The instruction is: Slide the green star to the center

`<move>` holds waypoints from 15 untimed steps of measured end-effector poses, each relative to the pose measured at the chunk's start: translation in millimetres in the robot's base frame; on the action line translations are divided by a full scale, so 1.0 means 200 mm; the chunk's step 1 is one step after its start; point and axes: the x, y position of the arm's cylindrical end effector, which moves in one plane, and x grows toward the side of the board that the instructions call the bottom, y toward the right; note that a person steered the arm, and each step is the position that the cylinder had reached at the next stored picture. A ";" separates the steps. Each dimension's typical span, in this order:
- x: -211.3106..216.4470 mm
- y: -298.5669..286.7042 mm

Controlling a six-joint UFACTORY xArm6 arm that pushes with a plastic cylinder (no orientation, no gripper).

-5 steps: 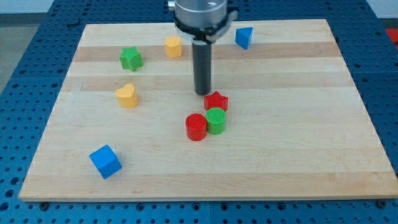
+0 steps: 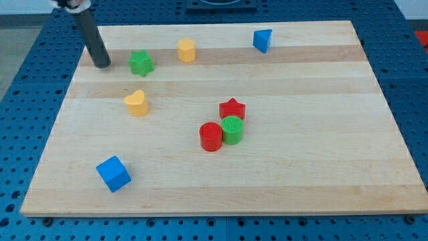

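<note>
The green star (image 2: 140,63) lies near the board's top left. My tip (image 2: 102,65) rests on the board just to the left of the green star, a small gap apart. The dark rod leans up toward the view's top left corner. A red star (image 2: 232,108), a green cylinder (image 2: 232,129) and a red cylinder (image 2: 210,136) cluster near the board's middle.
A yellow hexagonal block (image 2: 186,50) sits right of the green star. A yellow heart (image 2: 136,103) lies below the star. A blue triangular block (image 2: 263,40) is at the top right, a blue cube (image 2: 113,173) at the bottom left. The wooden board (image 2: 321,134) rests on a blue perforated table.
My tip has moved from beside the red star at the board's middle to the top left, just left of the green star. No block has moved.
</note>
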 end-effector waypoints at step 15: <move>0.24 0.85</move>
